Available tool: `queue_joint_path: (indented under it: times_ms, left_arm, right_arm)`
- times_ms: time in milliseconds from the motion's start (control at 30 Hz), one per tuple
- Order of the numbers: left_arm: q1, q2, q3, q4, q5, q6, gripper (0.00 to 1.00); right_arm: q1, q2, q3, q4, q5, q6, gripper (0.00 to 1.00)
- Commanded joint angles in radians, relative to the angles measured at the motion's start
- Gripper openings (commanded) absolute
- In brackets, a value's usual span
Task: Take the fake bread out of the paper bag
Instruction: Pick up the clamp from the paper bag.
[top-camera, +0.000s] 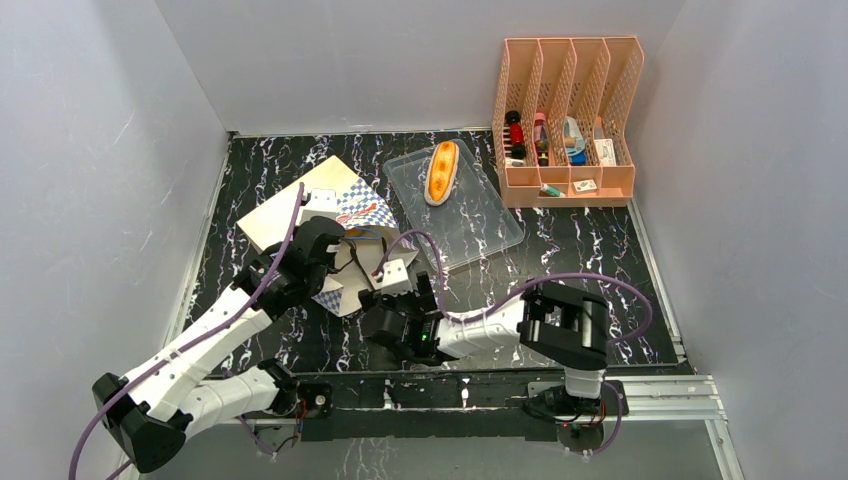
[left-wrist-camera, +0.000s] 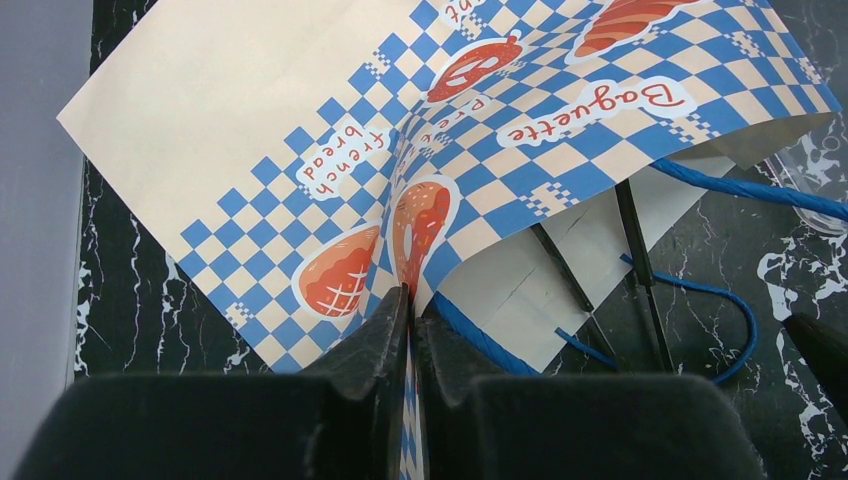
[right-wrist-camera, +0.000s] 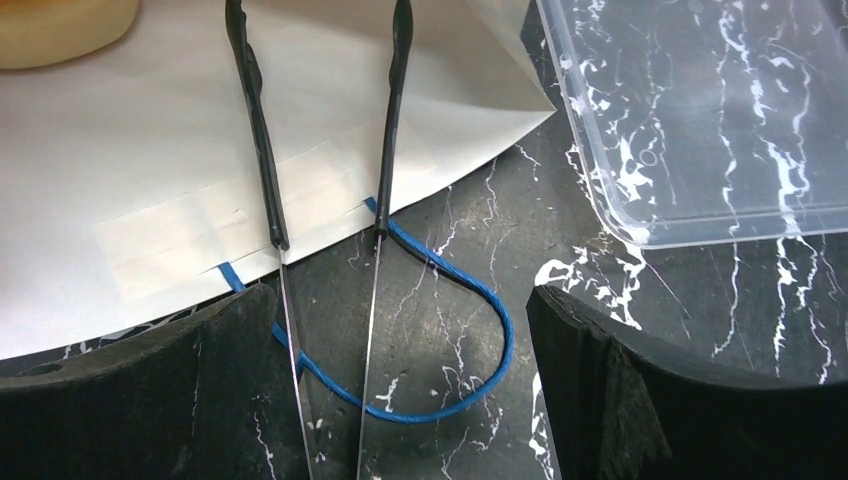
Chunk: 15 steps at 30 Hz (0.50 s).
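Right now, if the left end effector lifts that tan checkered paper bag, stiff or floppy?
Probably floppy: the tan checkered paper bag folds where the left end effector pinches its rim. Likely light, thin sheet. Its blue cord handle lies slack, so it may snag.

Light is even and diffuse from overhead. White walls (top-camera: 100, 150) are bright, black marbled table (top-camera: 600, 240) well exposed. Shadows are soft only, a faint one under the paper bag (right-wrist-camera: 150, 150) edge. Mild sheen on the clear tray (right-wrist-camera: 700, 100), nothing blown out. Top view is sharp, with wide-angle lean at the sides. Left gripper fingers (left-wrist-camera: 380, 350) and right gripper fingers (right-wrist-camera: 620, 390) are near-black, soft-focus, detail lost. Bag print is crisp.
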Motion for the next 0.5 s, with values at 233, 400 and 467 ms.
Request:
queue_joint_path:
  times_ms: [233,400,467]
  left_arm:
    - [0.002,-0.009,0.022,0.002,0.007,0.0,0.11]
    - [0.002,-0.011,0.023,-0.001,0.014,-0.005,0.11]
    - [0.002,-0.011,0.023,-0.003,0.016,-0.006,0.12]
  right_arm:
    - [-0.043,0.045,0.017,0.183,-0.102,-0.112,0.98]
    - [-0.06,0.065,0.019,0.203,-0.141,-0.112,0.97]
    - [-0.062,0.07,0.018,0.207,-0.15,-0.113,0.97]
